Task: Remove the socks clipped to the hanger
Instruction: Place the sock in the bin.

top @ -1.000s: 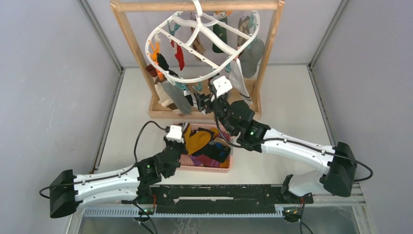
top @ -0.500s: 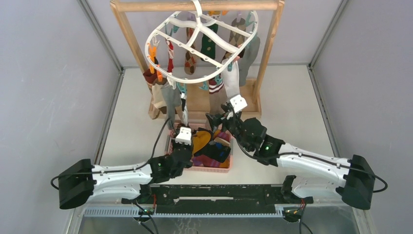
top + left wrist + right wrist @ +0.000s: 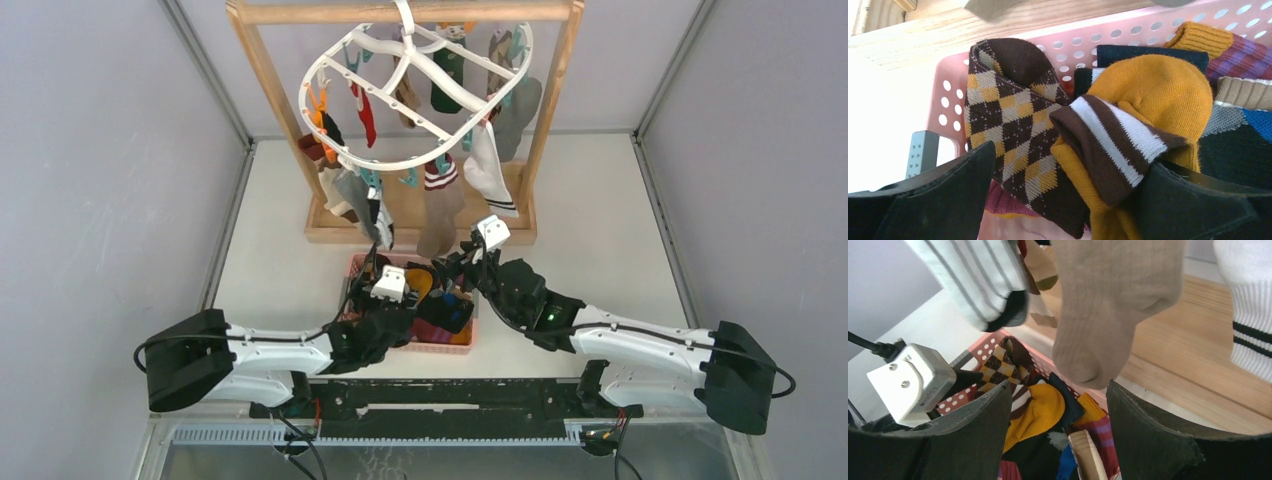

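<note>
l gripper [image 3: 1064,172] now wide over basket [image 3: 949,95], striped sock [image 3: 1113,145] dropped; r gripper [image 3: 1058,407] wide, empty.

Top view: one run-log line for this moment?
left hand: open over pink basket; right hand: open near beige sock; socks clipped on hanger

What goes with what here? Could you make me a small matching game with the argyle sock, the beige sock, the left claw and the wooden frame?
Things:
1. argyle sock
2. beige sock
3. left gripper
4. wooden frame

States:
a. hangs under the white hanger
b. carries the hanger on its top bar
c. lies in the pink basket
d. open, over the basket

Pairs: 1-c, 2-a, 3-d, 4-b
</note>
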